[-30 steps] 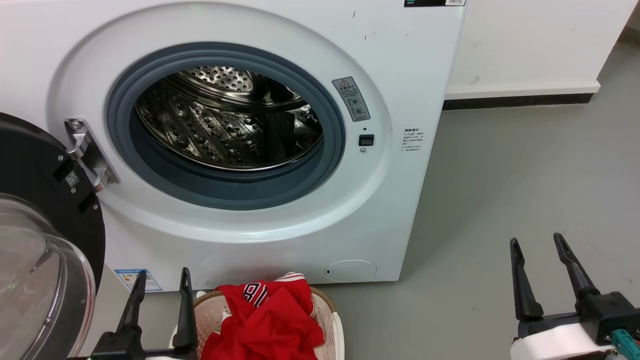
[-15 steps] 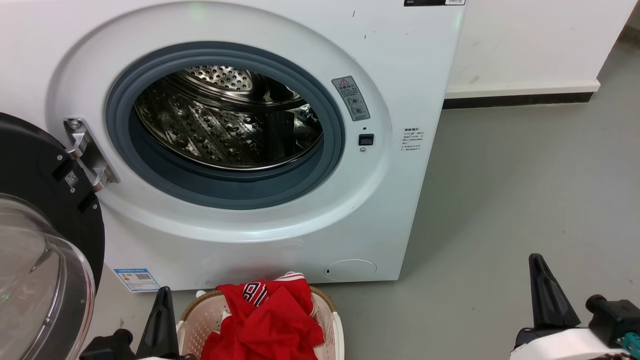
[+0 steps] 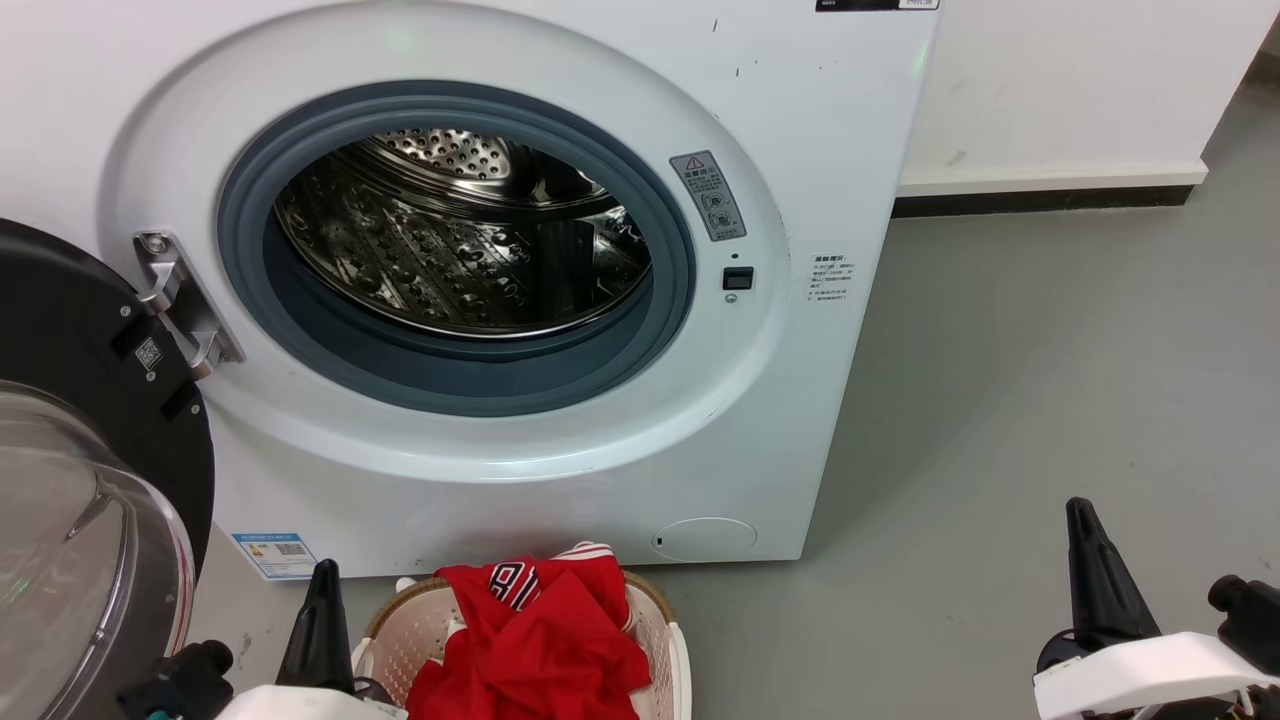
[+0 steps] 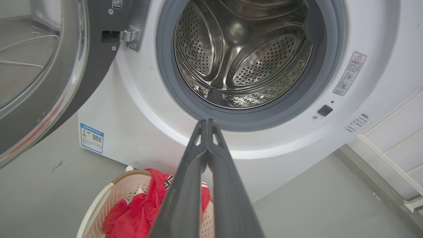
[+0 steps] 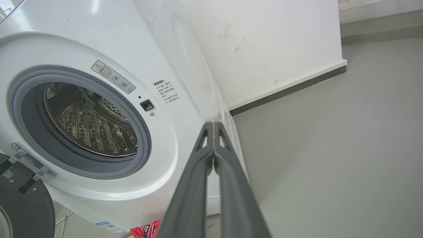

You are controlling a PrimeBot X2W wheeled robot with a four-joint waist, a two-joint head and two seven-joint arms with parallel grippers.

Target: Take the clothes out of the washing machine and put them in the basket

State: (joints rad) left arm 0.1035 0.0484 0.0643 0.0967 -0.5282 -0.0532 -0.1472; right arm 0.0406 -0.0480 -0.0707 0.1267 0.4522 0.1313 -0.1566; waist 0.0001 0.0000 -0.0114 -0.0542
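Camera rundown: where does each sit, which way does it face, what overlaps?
Head view: on the head, looking forward and down at the washing machine and basket; left gripper lower left, right gripper lower right.
Left wrist view: left wrist, aimed into the drum; own shut fingers bottom centre.
Right wrist view: right wrist, aimed at the machine's front corner and floor; own shut fingers.
Shared: all three show the drum and the red clothes.

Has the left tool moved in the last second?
Yes. The left tool has shut and dropped lower: one tip overlapped the blue label before; now the joined tips sit right of that label, by the basket.
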